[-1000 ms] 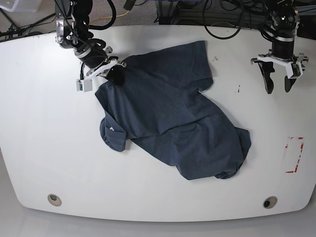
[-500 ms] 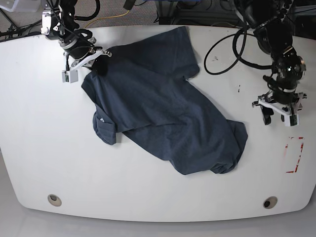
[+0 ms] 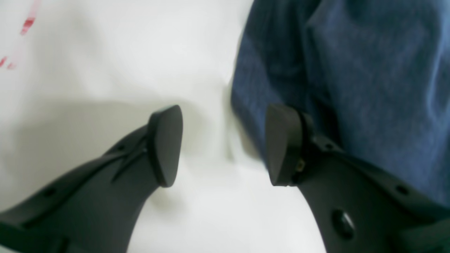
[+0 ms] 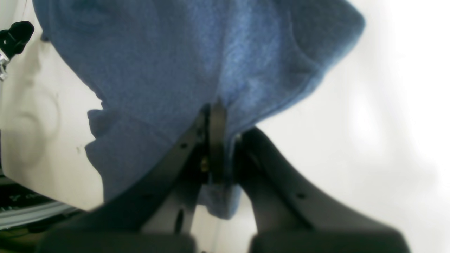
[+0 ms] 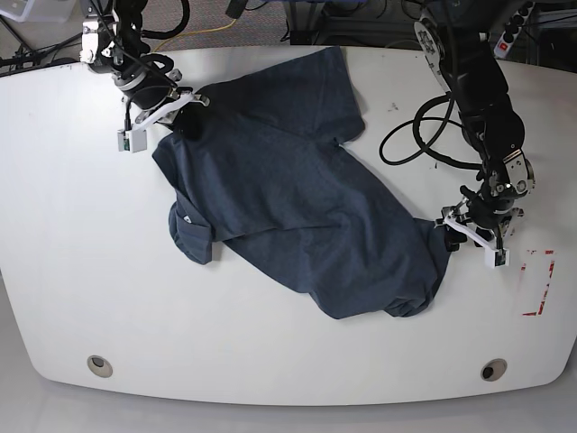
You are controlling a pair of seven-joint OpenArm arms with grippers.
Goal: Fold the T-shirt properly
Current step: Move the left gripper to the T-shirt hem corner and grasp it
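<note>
**White table, shirt pinned at one corner**

White tabletop fills my views. My right gripper is clamped on an edge of the T-shirt, at the far corner. My left gripper hangs with jaws wide at the opposite edge, one finger over cloth, one over bare table. I judge it is placed to pinch there so I can stretch the crumpled shirt flat.

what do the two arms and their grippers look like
Both arms are black with loose black cables looping off them. The left gripper has matte black curved fingers with flat rounded pads; the right gripper matches. White brackets sit at each wrist in the base view.
</note>
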